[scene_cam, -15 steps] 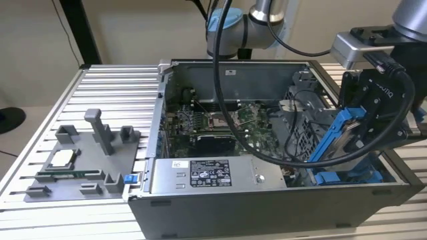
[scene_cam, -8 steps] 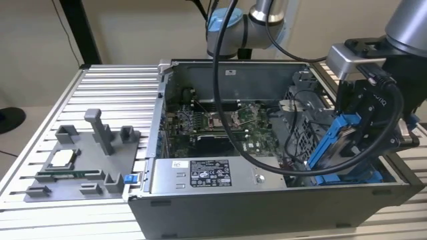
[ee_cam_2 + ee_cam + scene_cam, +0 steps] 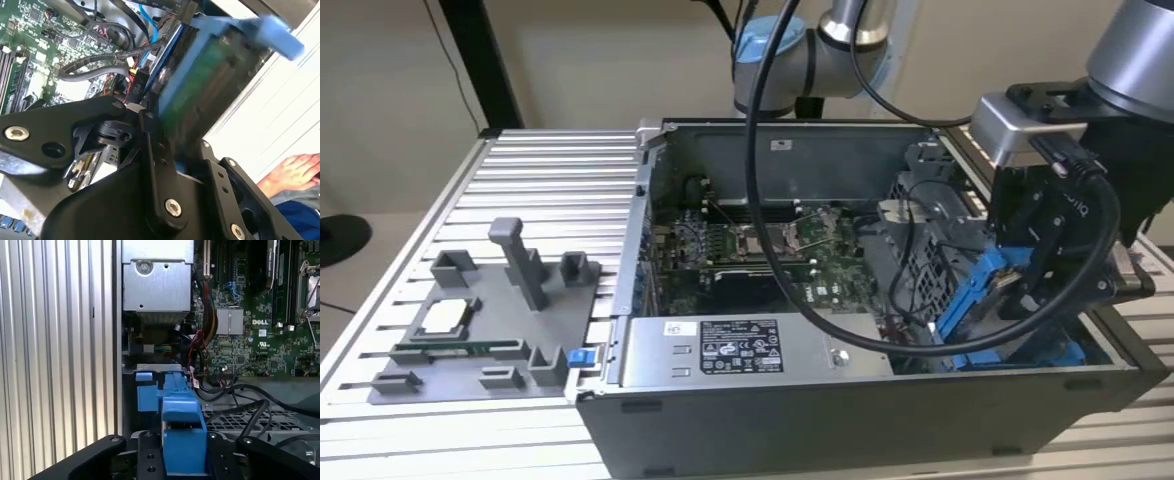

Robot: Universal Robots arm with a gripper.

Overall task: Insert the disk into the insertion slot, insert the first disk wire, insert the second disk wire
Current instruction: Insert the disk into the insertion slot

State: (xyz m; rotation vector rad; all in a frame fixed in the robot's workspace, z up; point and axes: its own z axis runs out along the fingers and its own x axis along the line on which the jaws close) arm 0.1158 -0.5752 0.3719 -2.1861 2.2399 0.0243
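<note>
Has disk [image 3: 983, 290] between opened narrow jaws of gripper [image 3: 182, 457], upright in slot [image 3: 1047, 352] at exterior view's right end of case [image 3: 854, 430]. Perhaps not yet fully seated. Risks jamming in slot if left askew, or pinching loose black cables [image 3: 250, 412] alongside.

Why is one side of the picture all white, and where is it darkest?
In the second wrist view, bright light washes the table white beside the disk; in the first wrist view, its ribs gleam while the gap beside the disk is dark; the exterior view is evenly lit, dimmest inside the computer case.
</note>
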